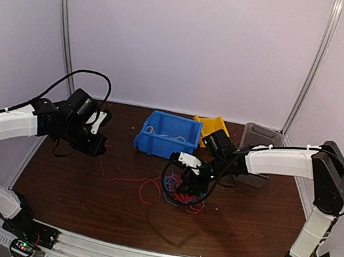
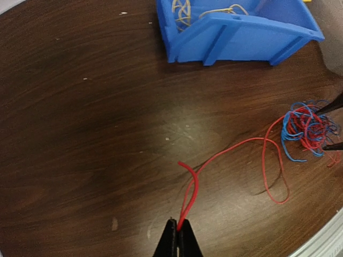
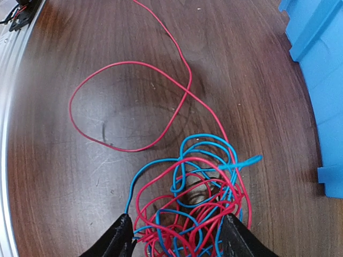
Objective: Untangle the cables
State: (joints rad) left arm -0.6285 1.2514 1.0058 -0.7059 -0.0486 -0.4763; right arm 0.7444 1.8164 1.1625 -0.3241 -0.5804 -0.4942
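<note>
Underneath, the brown table (image 1: 79, 202) is carrying everything. At its far edge a blue bin (image 1: 167, 134) is sitting with pale loops (image 2: 185, 8) lying inside it, and a yellow bin (image 1: 211, 125) and a grey bin (image 1: 258, 136) are standing just to its right. The cables (image 3: 195, 214), a red and blue tangle, are lying on the table in front of the blue bin, near the middle. The right gripper (image 3: 179, 227) is hanging over that tangle, its fingers (image 3: 120, 235) standing spread on either side of it. A red strand (image 2: 236, 147) is trailing out of the tangle leftward across the wood, looping once on the way. The left gripper (image 2: 177, 227) is pinching that strand, its fingers pressed together on it, well above the table and well apart from the tangle.
</note>
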